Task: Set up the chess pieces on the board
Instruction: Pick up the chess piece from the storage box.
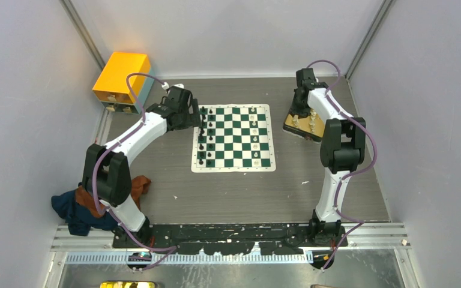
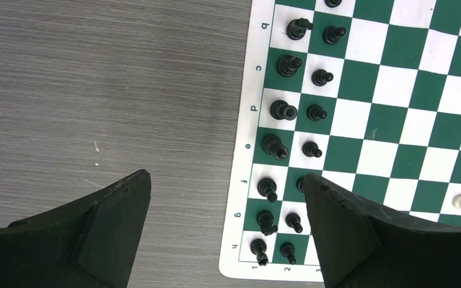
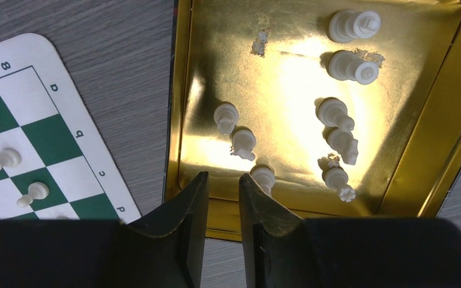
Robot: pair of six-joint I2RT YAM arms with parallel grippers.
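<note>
Black left fingers (image 2: 111,234) wide astride board (image 2: 247,129) edge

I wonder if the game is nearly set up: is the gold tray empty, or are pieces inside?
Not empty. The right wrist view shows several white pieces inside the gold tray.

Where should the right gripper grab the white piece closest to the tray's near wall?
Pinch the piece at its neck, just under the head, bringing the right gripper straight down from above. The piece seems to stand upright close to the gold tray's near wall, so a side approach looks blocked.
</note>
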